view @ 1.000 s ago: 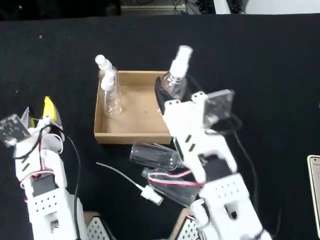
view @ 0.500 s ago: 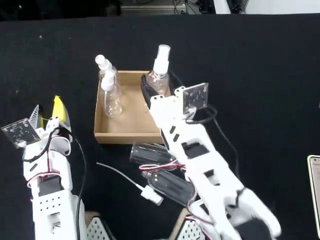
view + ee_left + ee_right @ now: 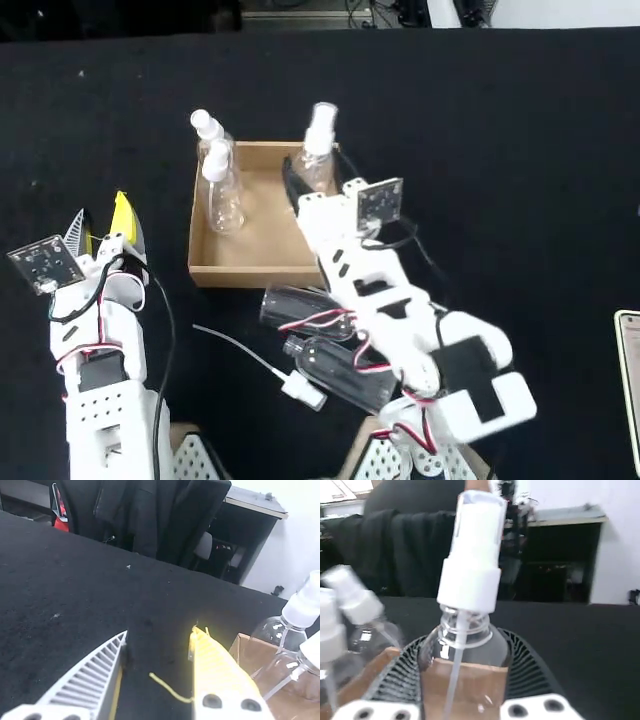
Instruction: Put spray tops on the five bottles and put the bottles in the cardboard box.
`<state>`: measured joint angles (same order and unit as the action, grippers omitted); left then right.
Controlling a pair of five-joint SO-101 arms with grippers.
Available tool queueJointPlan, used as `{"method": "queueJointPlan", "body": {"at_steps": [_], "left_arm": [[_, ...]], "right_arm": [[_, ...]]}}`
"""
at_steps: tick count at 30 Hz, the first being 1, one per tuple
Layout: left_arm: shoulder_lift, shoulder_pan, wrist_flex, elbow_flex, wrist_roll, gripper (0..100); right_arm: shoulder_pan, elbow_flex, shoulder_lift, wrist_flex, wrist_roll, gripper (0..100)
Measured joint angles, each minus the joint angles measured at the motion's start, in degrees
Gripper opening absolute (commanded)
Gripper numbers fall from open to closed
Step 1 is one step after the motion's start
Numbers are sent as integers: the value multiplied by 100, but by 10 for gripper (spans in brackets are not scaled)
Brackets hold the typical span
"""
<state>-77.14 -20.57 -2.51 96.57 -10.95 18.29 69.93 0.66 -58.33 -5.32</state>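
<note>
Bottle with spray top (image 3: 470, 605): upright, clamped in right gripper (image 3: 316, 182), at far right corner of cardboard box (image 3: 262, 272). Left gripper (image 3: 157, 636): jaws part open, holding nothing, left of box. Capped bottles (image 3: 220, 180), two: box far left corner. Bare bottles (image 3: 312, 312), loose spray top (image 3: 302, 389): lying near of box.

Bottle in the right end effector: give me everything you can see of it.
Clear plastic bottle, upright, white spray top seated on its neck, thin dip tube running down inside. The right end effector has black ribbed fingers that clamp its body from both sides. It stands at the cardboard box's far right corner, lower part in front of the box's far wall; whether its base touches the box floor is hidden.
</note>
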Motion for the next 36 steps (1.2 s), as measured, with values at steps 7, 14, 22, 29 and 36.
{"method": "queueJointPlan", "body": {"at_steps": [7, 14, 22, 29, 36], "left_arm": [[0, 0, 0, 0, 0, 177], [0, 0, 0, 0, 0, 177], [0, 0, 0, 0, 0, 177], [0, 0, 0, 9, 0, 177], [0, 0, 0, 9, 0, 177]], "right_arm": [[-62, -334, -457, -26, 0, 11], [-62, -967, -1204, -53, 0, 11], [-62, -1512, -1714, -53, 0, 11], [-62, -1785, -2277, -62, 0, 11], [-62, -2040, -2541, -202, -9, 12]]}}
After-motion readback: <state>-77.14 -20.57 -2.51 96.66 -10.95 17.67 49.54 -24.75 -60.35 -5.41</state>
